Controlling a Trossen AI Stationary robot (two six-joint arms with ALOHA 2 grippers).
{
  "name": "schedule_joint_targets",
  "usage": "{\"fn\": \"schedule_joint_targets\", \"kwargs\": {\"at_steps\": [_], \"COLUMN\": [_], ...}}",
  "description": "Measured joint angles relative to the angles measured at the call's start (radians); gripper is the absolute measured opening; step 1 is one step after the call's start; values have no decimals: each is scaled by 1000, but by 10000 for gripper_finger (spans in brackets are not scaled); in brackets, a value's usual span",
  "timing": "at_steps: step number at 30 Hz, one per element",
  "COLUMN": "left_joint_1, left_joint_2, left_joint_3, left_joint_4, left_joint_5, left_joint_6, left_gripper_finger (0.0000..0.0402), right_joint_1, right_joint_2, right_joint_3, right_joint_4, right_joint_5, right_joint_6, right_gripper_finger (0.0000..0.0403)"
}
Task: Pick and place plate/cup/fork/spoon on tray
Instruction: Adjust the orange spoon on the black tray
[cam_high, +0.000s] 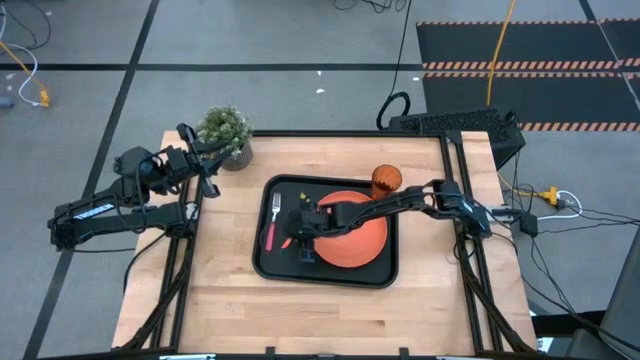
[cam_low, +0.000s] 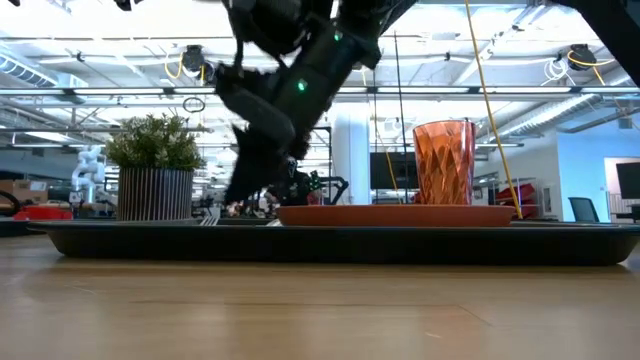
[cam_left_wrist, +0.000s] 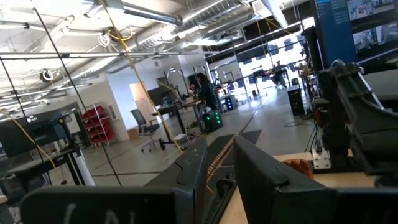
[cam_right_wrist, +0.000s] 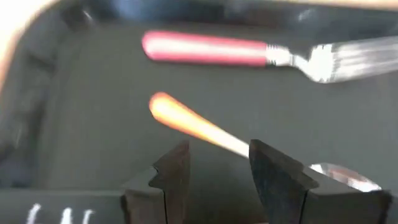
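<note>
Lying lengthwise beside the fork (cam_right_wrist: 249, 53), spoon (cam_right_wrist: 199, 127) angles slightly.

No legible text anywhere; distant monitor (cam_left_wrist: 354, 25) writing seems too small.

one plate (cam_high: 358, 243), one cup (cam_high: 386, 180), one fork (cam_high: 272, 220)

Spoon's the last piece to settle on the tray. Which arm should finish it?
Right. The right gripper is low over the tray, open fingers either side of the spoon, beside the fork. The left gripper waits off the tray, near the plant.
</note>
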Motion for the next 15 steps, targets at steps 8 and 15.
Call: {"fn": "schedule_joint_targets", "kwargs": {"at_steps": [8,15], "left_joint_1": [0,0], "left_joint_2": [0,0], "left_joint_3": [0,0], "left_joint_4": [-1,-1], "left_joint_5": [0,0], "left_joint_6": [0,0], "left_gripper_finger": [81,81], "right_joint_1": [-6,-34], "right_joint_2": [10,17], "right_joint_3": [-2,0], "right_joint_4": [-24,-26], "right_joint_5": [-2,-7], "right_joint_6": [4,30], "right_gripper_finger": [157,157]}}
